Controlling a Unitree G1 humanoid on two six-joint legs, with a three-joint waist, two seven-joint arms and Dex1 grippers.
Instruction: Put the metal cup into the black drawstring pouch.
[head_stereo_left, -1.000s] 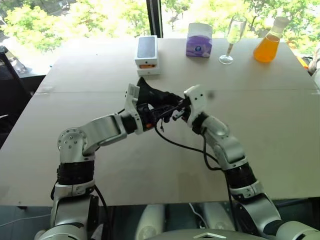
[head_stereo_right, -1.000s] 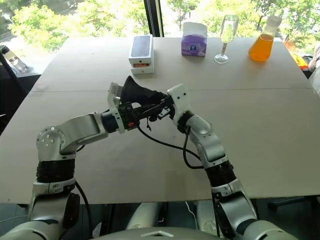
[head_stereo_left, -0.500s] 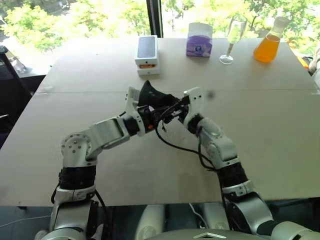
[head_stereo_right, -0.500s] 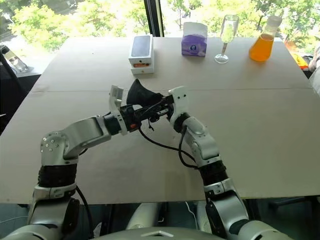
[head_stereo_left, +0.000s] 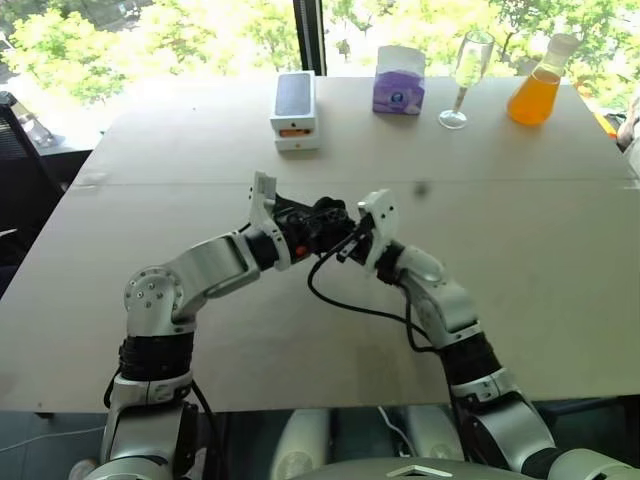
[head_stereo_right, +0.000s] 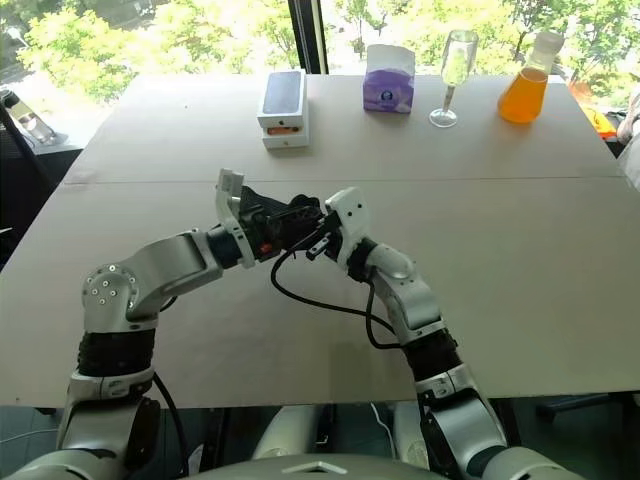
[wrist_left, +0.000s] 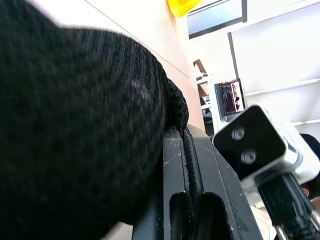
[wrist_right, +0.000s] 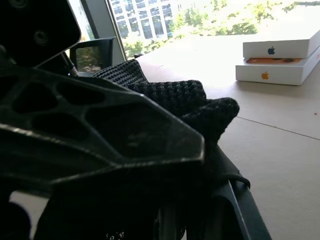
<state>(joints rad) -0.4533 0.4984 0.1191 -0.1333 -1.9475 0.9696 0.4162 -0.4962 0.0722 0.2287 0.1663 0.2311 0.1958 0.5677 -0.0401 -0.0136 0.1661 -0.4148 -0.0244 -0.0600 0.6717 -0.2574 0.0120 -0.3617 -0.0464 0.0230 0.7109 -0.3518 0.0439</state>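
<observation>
Above the middle of the table (head_stereo_left: 520, 250), the black drawstring pouch (head_stereo_left: 316, 214) hangs bunched between my two grippers. My left gripper (head_stereo_left: 297, 228) comes in from the left and is shut on the pouch's near end. My right gripper (head_stereo_left: 347, 238) meets it from the right and is shut on the pouch's drawstring, with a thin black cord (head_stereo_left: 350, 302) looping down below. The woven black fabric (wrist_left: 75, 125) presses against the left fingers, and the pouch (wrist_right: 170, 92) is also folded over the right fingers. The metal cup is hidden.
At the table's far side stand a stack of two white boxes (head_stereo_left: 294, 110), a purple tissue box (head_stereo_left: 398, 80), a tall clear glass (head_stereo_left: 468, 70) and a flask of orange liquid (head_stereo_left: 537, 88). A dark chair (head_stereo_left: 20, 170) sits off the left edge.
The pouch, which stood up in a cone, has sunk and folded down between the grippers. My right gripper has dropped lower, rolled and come closer to the left one.
</observation>
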